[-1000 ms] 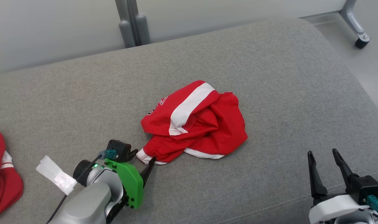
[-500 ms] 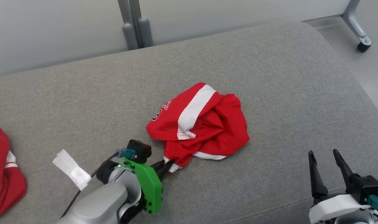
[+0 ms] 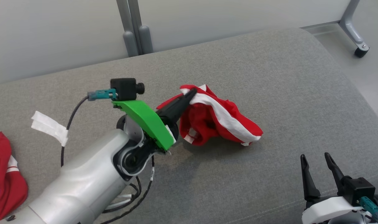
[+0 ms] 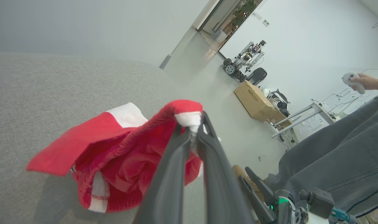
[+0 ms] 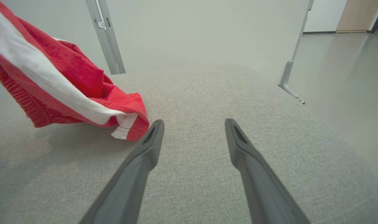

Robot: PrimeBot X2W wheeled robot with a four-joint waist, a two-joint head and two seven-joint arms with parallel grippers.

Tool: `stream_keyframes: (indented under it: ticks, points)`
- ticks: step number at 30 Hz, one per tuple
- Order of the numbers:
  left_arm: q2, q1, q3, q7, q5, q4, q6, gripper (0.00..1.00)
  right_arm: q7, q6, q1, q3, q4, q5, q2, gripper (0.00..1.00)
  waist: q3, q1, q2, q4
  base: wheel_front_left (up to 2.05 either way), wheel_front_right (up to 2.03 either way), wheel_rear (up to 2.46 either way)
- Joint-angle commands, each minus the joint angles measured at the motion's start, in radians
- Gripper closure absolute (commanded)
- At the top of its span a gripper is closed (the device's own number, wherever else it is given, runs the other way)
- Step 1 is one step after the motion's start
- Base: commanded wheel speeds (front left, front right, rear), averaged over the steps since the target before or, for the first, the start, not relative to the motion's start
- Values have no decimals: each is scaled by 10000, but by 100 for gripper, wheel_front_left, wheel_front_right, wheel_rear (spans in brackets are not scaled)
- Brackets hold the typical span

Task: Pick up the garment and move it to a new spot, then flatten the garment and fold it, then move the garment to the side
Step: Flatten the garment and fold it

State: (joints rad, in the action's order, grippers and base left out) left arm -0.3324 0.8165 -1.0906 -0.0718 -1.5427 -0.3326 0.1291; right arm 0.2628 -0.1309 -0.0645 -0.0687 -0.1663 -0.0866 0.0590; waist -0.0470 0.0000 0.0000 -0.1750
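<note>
Grey fabric surface (image 3: 285, 81) below red-and-white garment (image 3: 221, 123). Left tool (image 3: 191, 92) clamped on white hem, garment hanging from it toward surface. Right tool (image 3: 315, 155) spread wide, well apart on garment's right. Box (image 4: 254, 101) print too small to read.

**Open to the right, crowded to the left**

The left arm (image 3: 83, 174) slants up across the middle of the grey surface (image 3: 285, 77). The left pincer (image 3: 192, 92) is clamped on a red garment (image 3: 220, 121) that hangs low over it, so anything crossing there must go round. Loose cables (image 3: 139, 193) droop under the arm, and a white tag (image 3: 49, 127) sticks out from one of them. A second red garment (image 3: 5, 174) lies at the left edge. To the right the surface is bare all the way back, and the right pincer (image 3: 315, 156), jaws apart, has open cloth ahead of it. Grey posts (image 3: 134, 31) stand behind the surface, and a wheeled frame leg (image 3: 357, 40) stands off its far right corner. A person's leg (image 4: 338, 155) is close by the right pincer.
</note>
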Motion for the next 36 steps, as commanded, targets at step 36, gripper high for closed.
stream_keyframes:
  ticks: [36]
  points:
    - [2124,767,2101,-1580,-1615,-119,-5058,100,32,3,425,723,-438,-1433,-80,0,-324,0,0,-1031,0,0,0]
